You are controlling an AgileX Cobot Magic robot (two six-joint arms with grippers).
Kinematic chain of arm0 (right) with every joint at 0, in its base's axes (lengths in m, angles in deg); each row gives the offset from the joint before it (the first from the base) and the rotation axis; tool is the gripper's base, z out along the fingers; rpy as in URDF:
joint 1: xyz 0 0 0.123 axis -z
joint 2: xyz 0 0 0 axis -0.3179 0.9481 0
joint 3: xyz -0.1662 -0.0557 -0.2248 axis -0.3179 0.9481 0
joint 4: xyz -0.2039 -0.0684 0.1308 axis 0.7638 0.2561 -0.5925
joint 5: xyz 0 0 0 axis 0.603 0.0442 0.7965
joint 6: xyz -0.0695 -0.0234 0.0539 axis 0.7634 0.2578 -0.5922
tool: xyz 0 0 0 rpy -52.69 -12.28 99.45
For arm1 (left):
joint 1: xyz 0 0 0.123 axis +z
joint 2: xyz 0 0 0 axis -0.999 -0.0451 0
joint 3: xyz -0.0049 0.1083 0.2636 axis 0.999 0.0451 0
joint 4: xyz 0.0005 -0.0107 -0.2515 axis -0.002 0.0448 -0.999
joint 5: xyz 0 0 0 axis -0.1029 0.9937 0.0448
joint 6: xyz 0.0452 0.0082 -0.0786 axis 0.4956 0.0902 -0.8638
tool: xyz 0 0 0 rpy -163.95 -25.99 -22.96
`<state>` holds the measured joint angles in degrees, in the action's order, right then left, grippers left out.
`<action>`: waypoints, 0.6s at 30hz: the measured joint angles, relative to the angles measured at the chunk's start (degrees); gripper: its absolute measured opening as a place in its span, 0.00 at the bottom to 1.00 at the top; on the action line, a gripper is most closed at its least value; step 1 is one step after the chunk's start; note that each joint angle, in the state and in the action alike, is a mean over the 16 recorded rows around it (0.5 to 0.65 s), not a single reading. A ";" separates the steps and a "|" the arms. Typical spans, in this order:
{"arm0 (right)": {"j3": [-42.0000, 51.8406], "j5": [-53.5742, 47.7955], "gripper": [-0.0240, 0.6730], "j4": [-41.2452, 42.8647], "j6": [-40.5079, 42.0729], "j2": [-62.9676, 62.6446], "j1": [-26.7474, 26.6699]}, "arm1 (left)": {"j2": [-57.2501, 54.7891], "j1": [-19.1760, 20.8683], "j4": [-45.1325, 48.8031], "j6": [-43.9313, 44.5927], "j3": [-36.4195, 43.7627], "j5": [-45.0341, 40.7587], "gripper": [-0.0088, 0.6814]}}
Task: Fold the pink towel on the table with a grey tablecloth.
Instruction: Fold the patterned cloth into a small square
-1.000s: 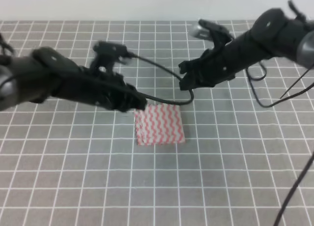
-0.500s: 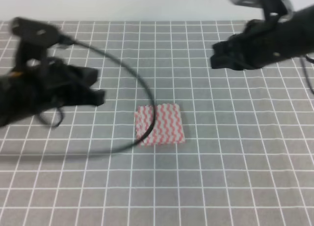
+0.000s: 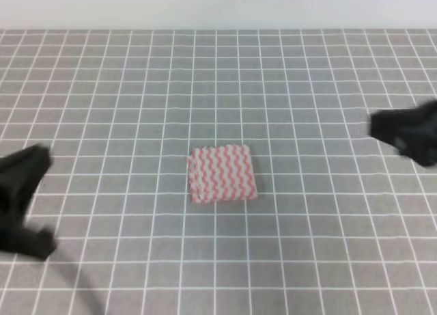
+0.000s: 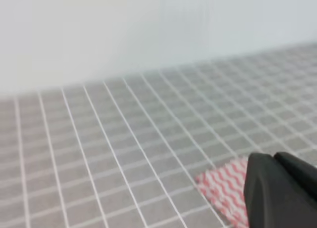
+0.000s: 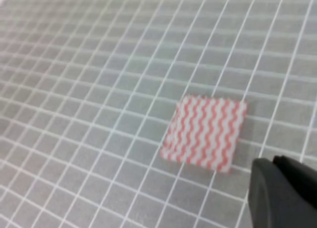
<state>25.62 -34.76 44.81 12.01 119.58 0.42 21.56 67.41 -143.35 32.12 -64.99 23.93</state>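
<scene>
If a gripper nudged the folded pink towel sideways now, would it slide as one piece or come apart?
The pink towel looks thin, with layered edges along its left side, so it is probably floppy and light. A push would likely shift the top layer or bunch it rather than slide it whole. The grey tablecloth looks like fabric too, so cloth on cloth may drag.

The pink towel (image 5: 206,133) lies flat and folded into a small square on the grey gridded counter (image 5: 89,79). A dark bit of the right end effector (image 5: 280,193) pokes in at 5 o'clock, well away from the towel, not touching.
</scene>
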 joint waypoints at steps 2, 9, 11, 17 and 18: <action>3.60 1.70 0.01 -0.06 0.24 -4.88 0.00 | 5.35 0.00 -0.04 0.51 2.77 0.25 0.01; 15.79 8.20 0.01 -0.31 1.62 -20.82 0.00 | 24.47 0.00 0.10 2.04 11.05 -0.40 0.01; 19.17 10.24 0.01 -0.46 2.06 -24.99 0.02 | 28.72 0.00 0.25 2.34 12.98 -1.23 0.01; 27.72 15.94 0.01 -1.05 3.76 -35.26 0.06 | 37.27 0.00 0.45 2.88 17.22 -2.74 0.01; 28.94 17.03 0.01 -1.21 4.15 -36.59 0.06 | 38.13 0.00 0.47 2.97 17.83 -2.71 0.01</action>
<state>54.55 -17.73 43.60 16.16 82.99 0.48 59.68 67.41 -142.89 35.09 -47.16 21.22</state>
